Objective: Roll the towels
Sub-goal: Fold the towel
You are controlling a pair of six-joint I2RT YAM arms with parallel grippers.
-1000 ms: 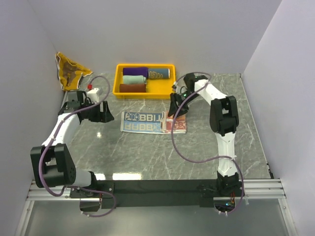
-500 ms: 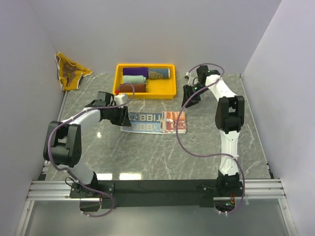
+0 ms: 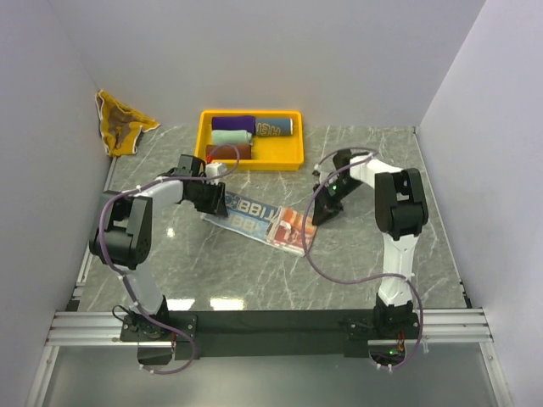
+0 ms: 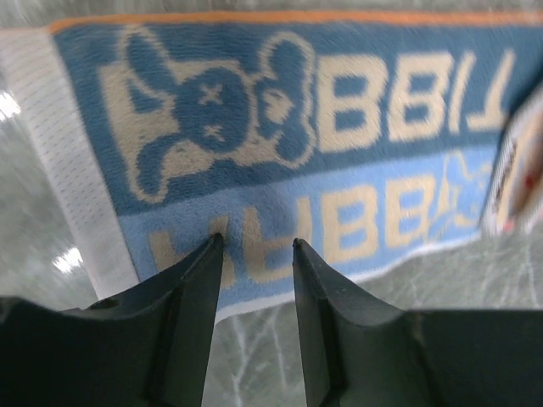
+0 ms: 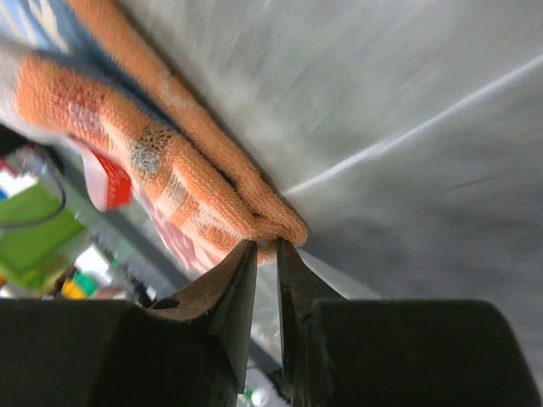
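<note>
Blue-grey RABBIT towel (image 3: 246,219), spread flat and askew on the counter (image 3: 254,280), just in front of the yellow tray (image 3: 201,146). Pinched at its orange right-hand corner by the right fingers (image 5: 237,280), closed on the cloth. At its left end, the left fingers (image 4: 199,280), slightly parted over the pale-blue band, holding nothing. Inside the tray, four rolled towels (image 3: 231,136). Far back-left, a crumpled brown-and-yellow towel (image 3: 123,123).

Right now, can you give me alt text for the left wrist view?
A blue terry towel with a cartoon rabbit and white RABBIT lettering lies flat on the grey marble table, filling most of the view. At the bottom, the left gripper holds its two dark jaws slightly apart, empty, over the towel's near edge.
</note>
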